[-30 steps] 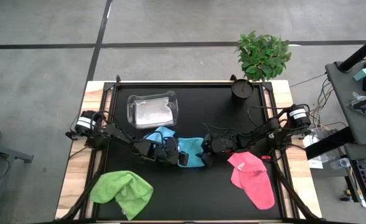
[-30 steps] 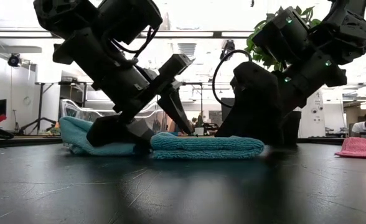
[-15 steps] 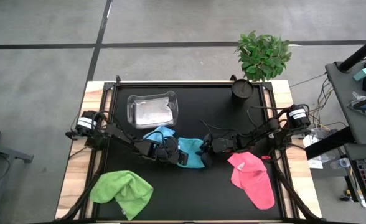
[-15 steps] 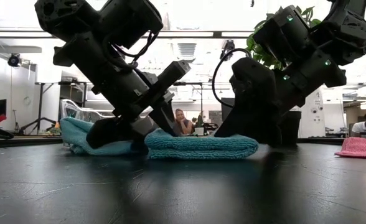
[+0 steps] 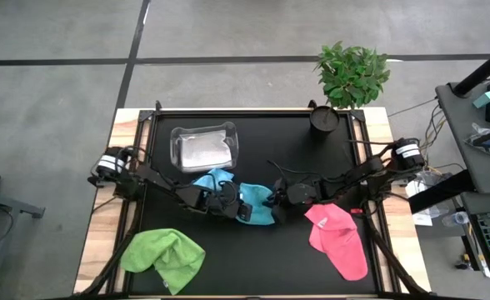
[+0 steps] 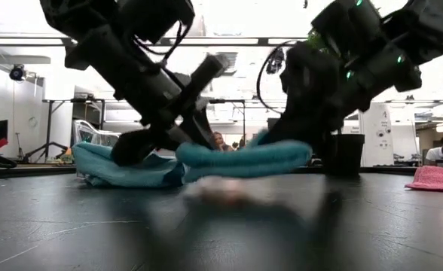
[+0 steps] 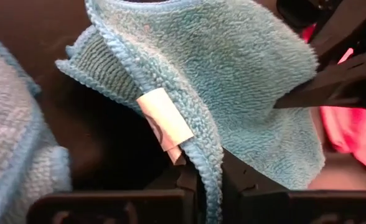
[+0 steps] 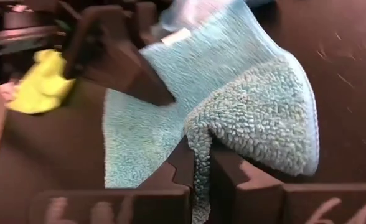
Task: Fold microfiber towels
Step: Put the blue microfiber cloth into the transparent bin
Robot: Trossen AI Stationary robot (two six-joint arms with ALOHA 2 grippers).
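A light blue microfiber towel (image 5: 256,206) hangs between my two grippers at the table's middle, just above the top (image 6: 244,159). My left gripper (image 5: 240,208) is shut on its left end and my right gripper (image 5: 272,200) on its right end. A white label (image 7: 164,118) sticks out of the towel's hem. A second light blue towel (image 5: 214,178) lies crumpled on the table behind the left gripper. A lime green towel (image 5: 163,257) lies at the near left and a pink one (image 5: 338,237) at the near right. My left gripper pinches the towel's hemmed edge (image 7: 209,171) between its two fingers, close to the white label. The fingers slant down from the table's left. That end is raised, and the cloth runs on toward the right gripper. My right gripper pinches a folded-over edge (image 8: 198,149) of the towel's right end between its two fingers. They slant down from the table's right. That end (image 6: 282,150) is lifted clear of the table, and the cloth sags a little toward the left gripper.
A clear plastic tub (image 5: 203,147) with a pale cloth inside stands at the far left. A dark plant pot (image 5: 323,117) stands at the far right corner. The dark tabletop (image 5: 270,258) shows bare between the green and pink towels.
Both grippers have shut on the ends of the blue towel, which lay flat between their open fingers a second ago. They have then risen a little, the right one more. The towel is lifted off the table and sags slightly between them.
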